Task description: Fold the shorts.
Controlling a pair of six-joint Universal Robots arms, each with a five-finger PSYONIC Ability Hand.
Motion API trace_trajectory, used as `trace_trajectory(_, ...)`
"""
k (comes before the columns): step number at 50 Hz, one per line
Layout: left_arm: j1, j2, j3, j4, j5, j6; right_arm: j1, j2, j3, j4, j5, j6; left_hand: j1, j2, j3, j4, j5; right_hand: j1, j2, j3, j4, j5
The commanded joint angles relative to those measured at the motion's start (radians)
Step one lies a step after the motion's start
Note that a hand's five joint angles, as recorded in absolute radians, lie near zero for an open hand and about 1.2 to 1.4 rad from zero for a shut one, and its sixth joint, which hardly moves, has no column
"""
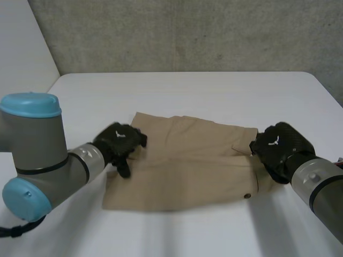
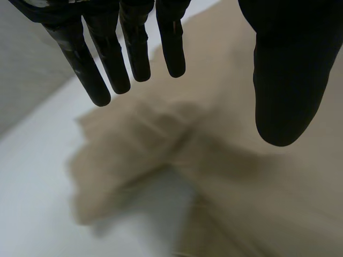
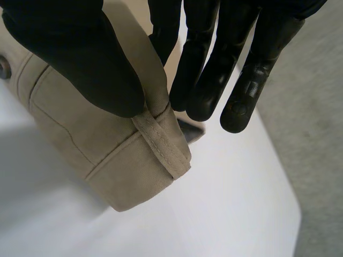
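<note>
Tan shorts (image 1: 187, 166) lie flat on the white table (image 1: 187, 91), legs toward my left arm and waistband toward my right. My left hand (image 1: 120, 140) hovers over the leg end at the shorts' left edge. In the left wrist view its fingers (image 2: 107, 59) are straight and spread from the thumb (image 2: 289, 69), with nothing between them and the cloth (image 2: 241, 176) below. My right hand (image 1: 278, 147) is at the waistband end. There its thumb (image 3: 80, 53) and fingers (image 3: 203, 69) pinch the waistband (image 3: 118, 160) by a belt loop, lifting that corner off the table.
A dark button (image 1: 247, 196) shows at the near right corner of the shorts. Bare white table surrounds the shorts on all sides. A grey wall (image 1: 214, 32) stands behind the table's far edge.
</note>
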Motion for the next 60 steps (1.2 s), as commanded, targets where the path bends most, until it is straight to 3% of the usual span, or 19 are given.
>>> trace_trajectory(1, -0.003, -0.052, 0.03, -0.077, 0.031, 0.001, 0.007, -0.089, 0.023, -0.035, -0.019, -0.002, 0.092, 0.094, 0.094, 0.09, 0.087, 0.409, 0.218, 0.195, 0.205, 0.226)
trace_trajectory(8, -0.003, -0.109, 0.063, -0.072, -0.018, -0.001, 0.007, -0.128, 0.037, -0.035, -0.039, -0.002, 0.144, 0.147, 0.146, 0.142, 0.14, 0.409, 0.218, 0.195, 0.205, 0.226)
trace_trajectory(13, -0.001, -0.118, 0.083, -0.029, -0.035, -0.001, 0.004, -0.12, 0.039, -0.035, -0.039, -0.003, 0.61, 0.613, 0.612, 0.608, 0.605, 0.409, 0.218, 0.195, 0.205, 0.226)
trace_trajectory(20, -0.003, -0.107, 0.09, 0.035, -0.032, 0.005, 0.001, -0.088, 0.023, -0.038, -0.037, -0.015, 0.954, 0.957, 0.956, 0.952, 0.95, 0.409, 0.218, 0.195, 0.205, 0.226)
trace_trajectory(30, 0.005, -0.118, 0.17, 0.066, -0.033, 0.025, -0.003, 0.084, -0.096, -0.078, -0.031, -0.014, 0.955, 0.957, 0.957, 0.952, 0.95, 0.409, 0.218, 0.195, 0.205, 0.226)
trace_trajectory(38, 0.022, -0.144, 0.268, 0.221, -0.038, 0.038, -0.009, 0.308, -0.305, -0.176, 0.013, 0.003, 0.955, 0.957, 0.957, 0.952, 0.95, 0.409, 0.218, 0.195, 0.205, 0.226)
trace_trajectory(43, 0.025, -0.208, 0.339, 0.365, -0.062, 0.045, -0.004, 0.438, -0.423, -0.318, 0.056, 0.021, 0.955, 0.957, 0.957, 0.952, 0.95, 0.409, 0.218, 0.195, 0.205, 0.226)
trace_trajectory(52, 0.025, -0.374, 0.423, 0.431, -0.068, 0.136, -0.003, 0.608, -0.471, -0.576, 0.053, 0.018, 0.952, 0.955, 0.954, 0.95, 0.948, 0.409, 0.218, 0.195, 0.205, 0.226)
trace_trajectory(56, 0.022, -0.394, 0.412, 0.45, -0.073, 0.156, -0.001, 0.645, -0.474, -0.594, 0.059, 0.018, 0.943, 0.946, 0.945, 0.941, 0.939, 0.409, 0.218, 0.195, 0.205, 0.226)
trace_trajectory(60, 0.016, -0.347, 0.347, 0.448, -0.068, 0.154, -0.001, 0.592, -0.434, -0.59, 0.058, 0.023, 0.943, 0.946, 0.945, 0.941, 0.939, 0.409, 0.218, 0.195, 0.205, 0.226)
